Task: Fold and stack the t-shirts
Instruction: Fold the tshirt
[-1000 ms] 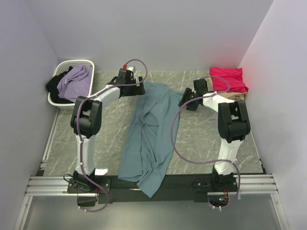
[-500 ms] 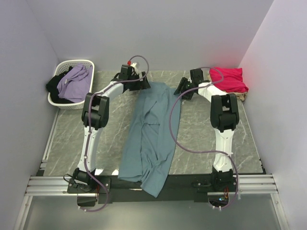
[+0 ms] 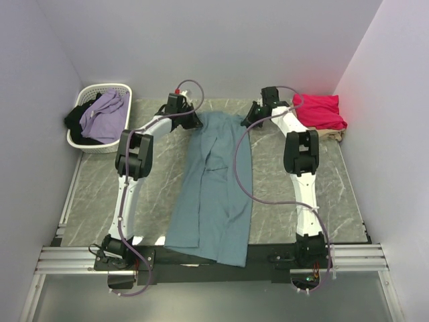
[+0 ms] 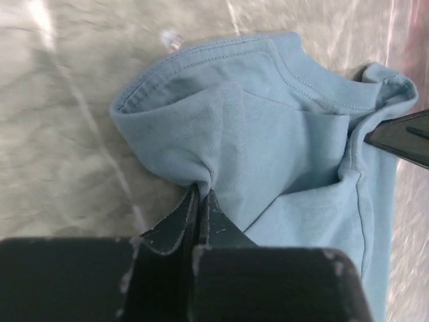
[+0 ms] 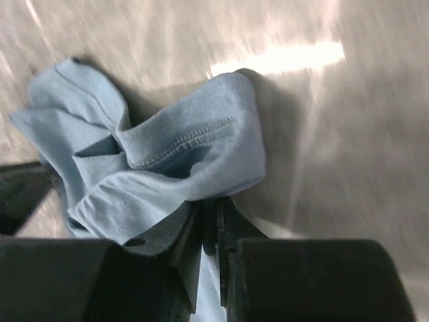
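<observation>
Jaws, left and right, pinch bunched soft teal-blue t-shirt (image 3: 213, 194) cloth.

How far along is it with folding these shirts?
Looks done: a crimson-pink shirt lies folded on a beige shirt in the far right corner. In hand: the left gripper and right gripper each pinch the collar end of the teal shirt, which is stretched lengthwise with its sides folded in. Left: folding and stacking it. The basket holds purple cloth and black cloth.
</observation>
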### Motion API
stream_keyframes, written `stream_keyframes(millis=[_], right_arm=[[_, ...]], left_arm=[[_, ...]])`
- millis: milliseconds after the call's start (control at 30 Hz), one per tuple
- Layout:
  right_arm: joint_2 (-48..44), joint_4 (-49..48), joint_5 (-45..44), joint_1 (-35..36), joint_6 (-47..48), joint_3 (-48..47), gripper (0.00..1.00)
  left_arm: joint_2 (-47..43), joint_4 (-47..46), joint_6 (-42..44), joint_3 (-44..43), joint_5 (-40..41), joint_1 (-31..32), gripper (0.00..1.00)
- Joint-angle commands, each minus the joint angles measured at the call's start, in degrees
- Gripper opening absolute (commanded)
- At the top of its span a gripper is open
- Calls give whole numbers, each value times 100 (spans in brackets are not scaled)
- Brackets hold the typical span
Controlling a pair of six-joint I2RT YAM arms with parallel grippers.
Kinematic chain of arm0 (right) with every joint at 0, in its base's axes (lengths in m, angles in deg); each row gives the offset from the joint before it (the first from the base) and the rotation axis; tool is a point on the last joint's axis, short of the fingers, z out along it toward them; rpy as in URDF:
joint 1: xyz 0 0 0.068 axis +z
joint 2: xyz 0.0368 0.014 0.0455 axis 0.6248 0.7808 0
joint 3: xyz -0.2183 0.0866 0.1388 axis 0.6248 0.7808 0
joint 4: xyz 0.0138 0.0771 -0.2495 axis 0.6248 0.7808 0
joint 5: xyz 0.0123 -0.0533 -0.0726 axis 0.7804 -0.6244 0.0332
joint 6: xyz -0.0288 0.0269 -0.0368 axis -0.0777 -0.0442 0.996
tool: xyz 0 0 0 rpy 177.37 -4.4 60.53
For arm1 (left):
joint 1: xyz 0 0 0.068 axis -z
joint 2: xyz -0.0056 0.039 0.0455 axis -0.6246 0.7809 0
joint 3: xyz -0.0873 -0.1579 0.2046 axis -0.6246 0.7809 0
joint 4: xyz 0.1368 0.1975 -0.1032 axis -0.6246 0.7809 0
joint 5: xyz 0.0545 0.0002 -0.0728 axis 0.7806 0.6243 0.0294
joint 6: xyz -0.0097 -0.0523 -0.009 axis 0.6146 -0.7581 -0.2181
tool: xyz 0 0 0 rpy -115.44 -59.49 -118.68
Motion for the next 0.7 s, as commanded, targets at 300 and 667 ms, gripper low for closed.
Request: stream_keyframes(millis=[300, 667], right_arm=[[716, -716, 944, -186, -416, -997, 44], [-1498, -2432, 918, -221, 59, 1782, 53]], left_arm=[[-525, -383, -511, 426, 614, -608, 10], [-1613, -691, -248, 1208, 105, -617, 89]])
